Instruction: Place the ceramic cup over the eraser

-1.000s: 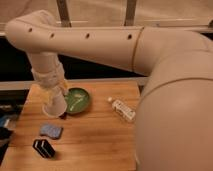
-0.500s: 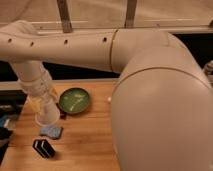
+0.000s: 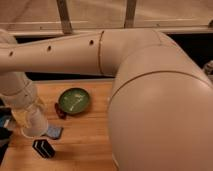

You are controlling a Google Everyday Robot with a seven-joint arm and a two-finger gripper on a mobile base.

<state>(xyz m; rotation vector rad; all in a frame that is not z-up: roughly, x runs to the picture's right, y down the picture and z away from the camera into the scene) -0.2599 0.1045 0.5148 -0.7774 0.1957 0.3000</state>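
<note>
The ceramic cup [image 3: 36, 125] is small, white and tapered, with its wide end down. My gripper [image 3: 26, 119] is shut on it at the left of the wooden table [image 3: 85, 142]. The cup hangs just behind and a little left of the eraser [image 3: 44, 148], a small black block with thin white stripes lying near the table's front left. Cup and eraser stand apart. The cup overlaps the left end of a blue-grey soft pad [image 3: 55, 132].
A green bowl [image 3: 75, 100] sits behind the pad, with a small dark red object [image 3: 60, 111] at its left edge. My large white arm [image 3: 150, 100] fills the right half of the view and hides that side of the table.
My gripper has carried the cup left and toward the front, from beside the bowl to just behind the eraser. The arm now hides the white bottle on the right.
</note>
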